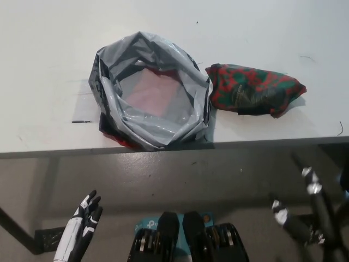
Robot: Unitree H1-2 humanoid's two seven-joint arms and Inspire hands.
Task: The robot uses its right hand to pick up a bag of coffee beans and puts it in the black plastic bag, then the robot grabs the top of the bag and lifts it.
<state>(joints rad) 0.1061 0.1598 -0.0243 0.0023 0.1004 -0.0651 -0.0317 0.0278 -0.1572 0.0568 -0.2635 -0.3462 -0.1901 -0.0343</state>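
Down at the near left, below the table edge, the white left hand (83, 225) hangs with its fingers straight and slightly spread, holding nothing. Above it stretches the flat white table (49, 49), faintly scuffed and marked, with a short dark line near its left part. Toward the middle of the table, close to the near edge, sits the black plastic bag (152, 90), its glossy grey-looking rim rolled down into a wide open ring, so the pale pinkish bottom shows inside; a bit of red peeks out under its near-left side. Just beside the bag on the right, touching or almost touching its rim, lies the soft red-and-green patterned bag of coffee beans (252, 90), flat on the table. At the near right, below the table, the black right hand (305, 210) is blurred, and I cannot tell how far its fingers are apart; it grips nothing.
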